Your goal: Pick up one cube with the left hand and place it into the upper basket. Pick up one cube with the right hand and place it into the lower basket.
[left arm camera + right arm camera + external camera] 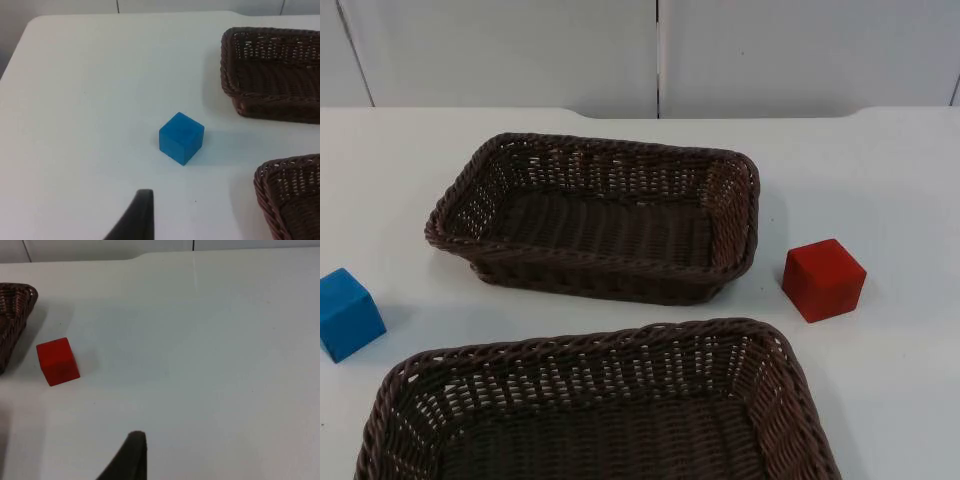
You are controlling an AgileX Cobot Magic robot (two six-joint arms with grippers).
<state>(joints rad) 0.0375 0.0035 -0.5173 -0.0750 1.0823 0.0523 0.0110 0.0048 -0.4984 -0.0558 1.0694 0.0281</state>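
Observation:
A blue cube (347, 313) rests on the white table at the left, beside the near basket's left corner. In the left wrist view the blue cube (181, 138) lies a short way ahead of my left gripper (141, 200), which hangs above the table and holds nothing. A red cube (824, 279) sits on the table at the right, just off the upper basket's right end. My right gripper (134, 440) hovers over bare table, well apart from the red cube (58, 361). The upper basket (740, 225) and the lower basket (775, 375) are brown wicker, with nothing inside.
The table ends at the grey partition wall (650, 50) behind the upper basket. Open white surface lies to the right of the red cube and to the left of the upper basket.

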